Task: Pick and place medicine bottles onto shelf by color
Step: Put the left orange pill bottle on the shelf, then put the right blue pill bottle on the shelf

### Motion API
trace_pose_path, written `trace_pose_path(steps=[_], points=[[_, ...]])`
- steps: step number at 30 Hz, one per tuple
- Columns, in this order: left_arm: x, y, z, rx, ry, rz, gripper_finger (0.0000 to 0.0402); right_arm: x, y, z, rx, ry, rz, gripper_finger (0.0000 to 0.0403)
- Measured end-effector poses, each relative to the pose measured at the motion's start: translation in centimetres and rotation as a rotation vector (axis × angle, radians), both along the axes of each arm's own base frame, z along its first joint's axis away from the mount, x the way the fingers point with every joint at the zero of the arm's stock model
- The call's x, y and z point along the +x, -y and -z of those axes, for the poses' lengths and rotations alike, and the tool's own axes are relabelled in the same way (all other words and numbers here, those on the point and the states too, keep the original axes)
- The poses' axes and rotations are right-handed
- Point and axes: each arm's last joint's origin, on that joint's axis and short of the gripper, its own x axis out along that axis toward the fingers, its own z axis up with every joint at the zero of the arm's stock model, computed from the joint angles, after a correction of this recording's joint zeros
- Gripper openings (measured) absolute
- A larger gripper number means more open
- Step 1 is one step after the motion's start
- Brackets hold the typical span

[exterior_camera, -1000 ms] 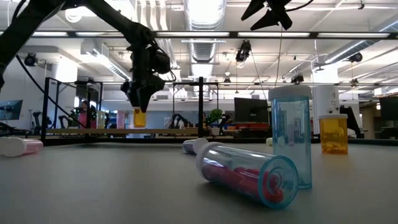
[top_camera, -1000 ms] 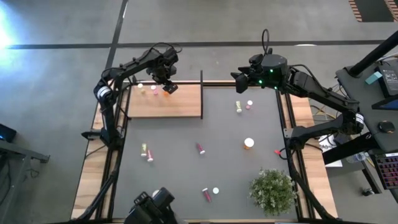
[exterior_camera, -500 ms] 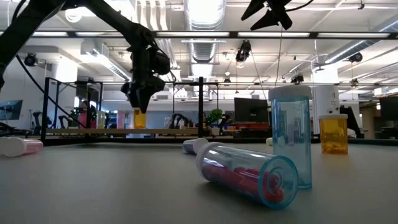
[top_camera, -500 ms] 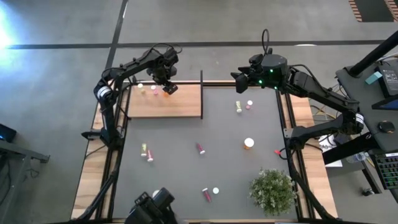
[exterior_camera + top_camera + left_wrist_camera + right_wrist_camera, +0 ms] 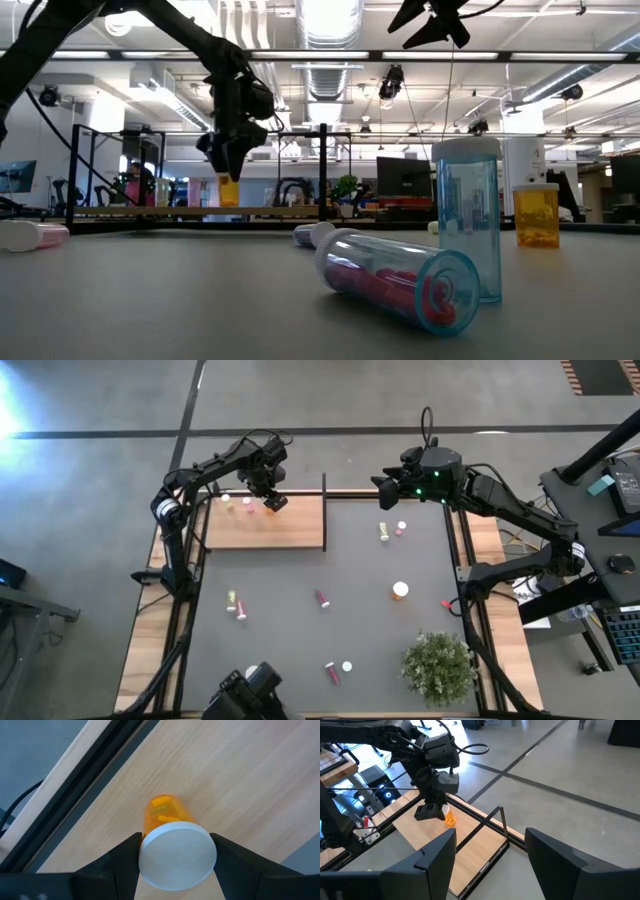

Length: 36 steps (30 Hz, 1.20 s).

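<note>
My left wrist view alone shows my left tool point(image 5: 175, 851) clenched on the white cap of an orange bottle point(image 5: 165, 812) over the shelf point(image 5: 290, 525); the low view shows it hanging just above the board. From overhead I count two more bottles on the shelf and at least eight across the desk point(image 5: 290, 630). My right tool point(image 5: 490, 857) waits released above the desk's far edge
</note>
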Motion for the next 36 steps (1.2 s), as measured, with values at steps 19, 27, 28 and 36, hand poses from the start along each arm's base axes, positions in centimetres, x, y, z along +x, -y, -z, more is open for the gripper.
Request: trace_pose_path(steps=[19, 27, 28, 36], points=[[0.0, 0.0, -0.1, -0.002, 0.004, -0.029, 0.0237, 0.0, 0.0, 0.0, 0.000, 0.000, 0.000, 0.0226], [-0.1, 0.2, -2.0, 0.043, 0.044, -0.024, 0.0238, 0.0, 0.0, 0.0, 0.000, 0.000, 0.000, 0.0226], [-0.2, 0.3, -2.4, 0.053, 0.053, -0.024, 0.0238, 0.0, 0.0, 0.0, 0.000, 0.000, 0.000, 0.0226], [-0.7, 1.9, -6.5, 0.156, 0.163, -0.008, 0.0238, 0.0, 0.0, 0.0, 0.000, 0.000, 0.000, 0.0226]])
